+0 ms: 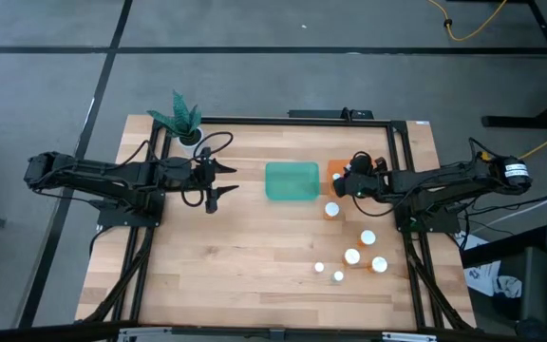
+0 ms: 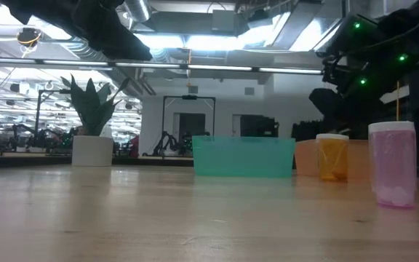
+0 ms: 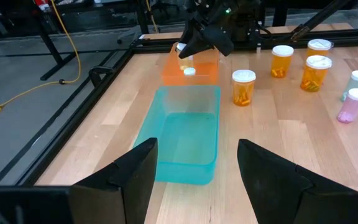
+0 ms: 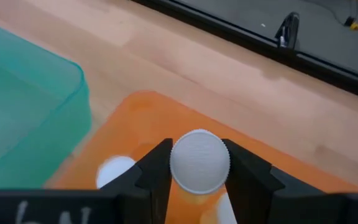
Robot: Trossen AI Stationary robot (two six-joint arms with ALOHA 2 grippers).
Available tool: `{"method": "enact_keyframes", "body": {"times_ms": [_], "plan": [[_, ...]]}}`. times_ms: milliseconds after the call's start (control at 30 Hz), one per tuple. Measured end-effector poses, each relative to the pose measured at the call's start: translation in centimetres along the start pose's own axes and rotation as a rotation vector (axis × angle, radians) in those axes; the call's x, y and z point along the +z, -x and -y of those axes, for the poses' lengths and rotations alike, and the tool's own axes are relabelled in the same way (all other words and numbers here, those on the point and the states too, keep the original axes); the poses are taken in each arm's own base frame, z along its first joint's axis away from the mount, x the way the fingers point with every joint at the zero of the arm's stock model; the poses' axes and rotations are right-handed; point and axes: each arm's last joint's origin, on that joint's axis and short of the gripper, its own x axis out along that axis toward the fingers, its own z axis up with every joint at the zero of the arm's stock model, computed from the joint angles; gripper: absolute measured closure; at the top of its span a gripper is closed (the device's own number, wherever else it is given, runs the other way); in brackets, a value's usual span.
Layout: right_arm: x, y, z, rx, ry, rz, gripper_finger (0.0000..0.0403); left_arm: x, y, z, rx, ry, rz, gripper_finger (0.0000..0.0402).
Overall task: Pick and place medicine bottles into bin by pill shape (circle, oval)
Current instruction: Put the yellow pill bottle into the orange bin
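While my left end effector (image 1: 218,182) hangs half open and empty over the left half of the desk (image 1: 216,266), just near of the potted plant (image 1: 182,121) in the far-left corner, the work sits to the right. At the middle of the desk lies the teal bin (image 1: 292,180), and just off its right side is the orange bin (image 3: 199,70), where one white-capped bottle (image 3: 189,72) already lies. My right end effector (image 4: 198,163) hovers over that orange bin, grasping a bottle by its round white cap (image 4: 199,160). Further right and nearer, six more bottles (image 1: 352,256) stand loose on the wood, the closest to the orange bin just beside its near edge (image 1: 331,210).
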Motion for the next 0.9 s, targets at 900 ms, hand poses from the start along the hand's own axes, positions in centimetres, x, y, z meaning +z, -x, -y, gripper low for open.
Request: {"method": "enact_keyframes", "body": {"times_ms": [900], "plan": [[0.5, -2.3, -0.3, 0.004, 0.017, -0.024, 0.0269, 0.0, 0.0, 0.0, 0.000, -0.001, -0.002, 0.0188]]}}
